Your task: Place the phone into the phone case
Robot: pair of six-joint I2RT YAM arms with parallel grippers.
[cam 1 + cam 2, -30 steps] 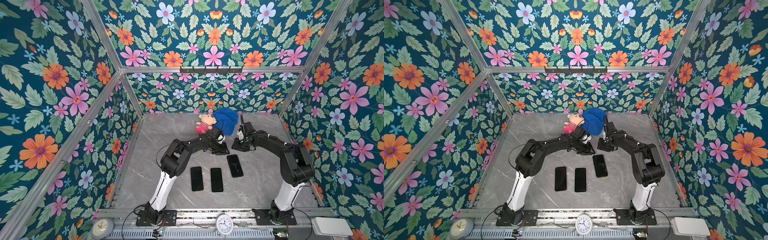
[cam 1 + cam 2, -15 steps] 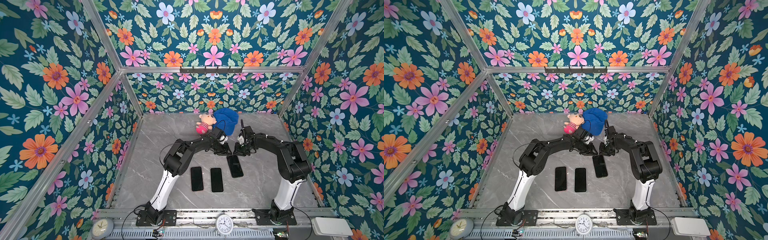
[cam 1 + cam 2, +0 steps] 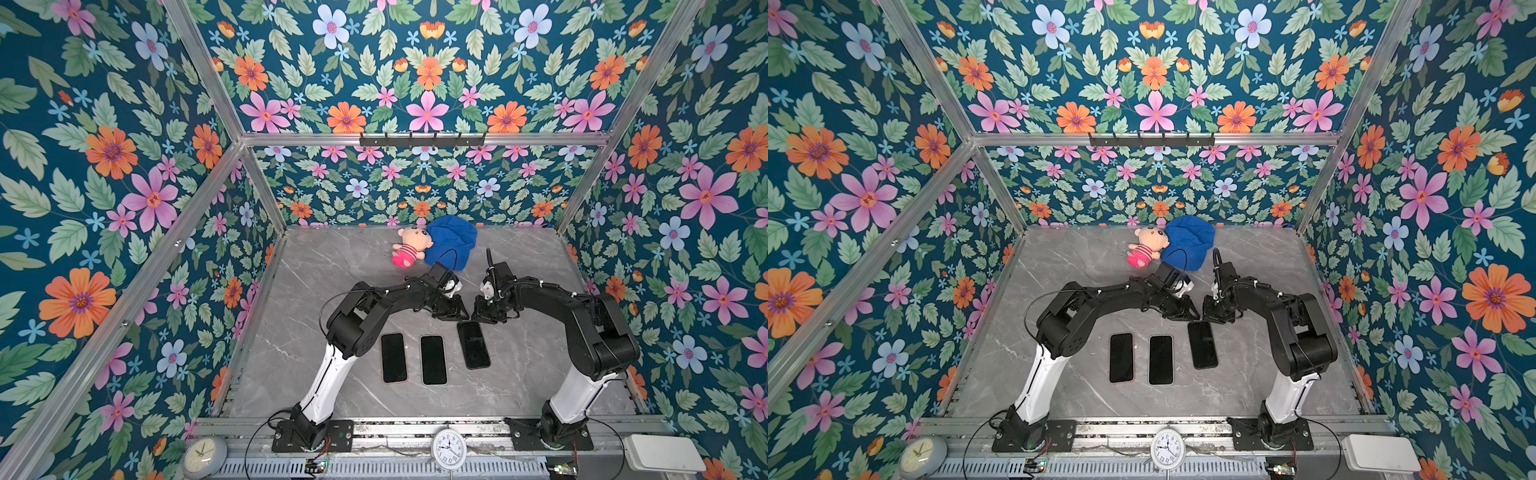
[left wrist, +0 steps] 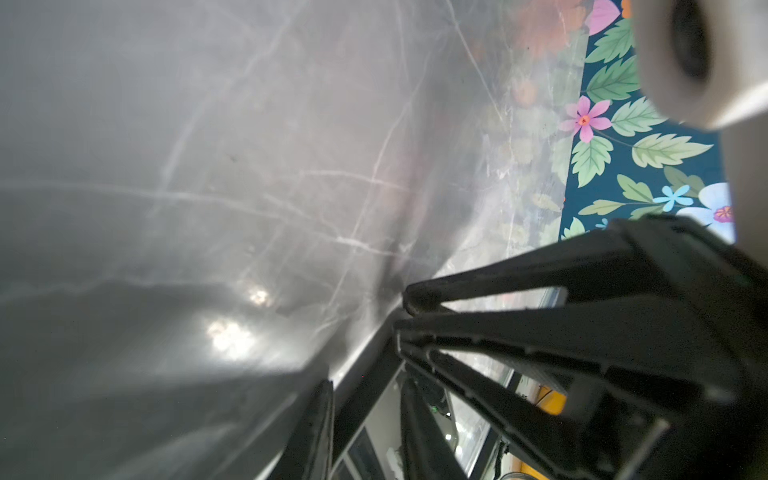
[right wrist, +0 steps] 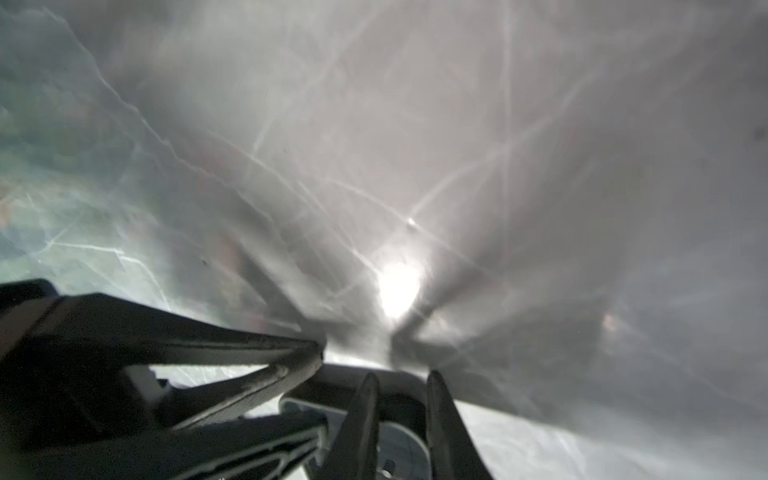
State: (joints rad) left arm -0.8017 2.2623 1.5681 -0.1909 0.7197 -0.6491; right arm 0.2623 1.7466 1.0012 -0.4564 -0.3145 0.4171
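Right hand [image 3: 478,318] lowered to phone [image 3: 473,347], left hand [image 3: 456,315] alongside

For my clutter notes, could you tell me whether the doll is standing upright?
No, the doll lies flat on the table beside the blue cloth.

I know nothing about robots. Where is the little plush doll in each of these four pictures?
Top view: plush doll at the table's far edge, near the picture's middle.
Top view: plush doll at the same far edge, again near the middle.
Left wrist view: not in it.
Right wrist view: not in it.
Shared landmarks: the blue cloth touching the doll's head in both top views; the grey marble table appears in all four.
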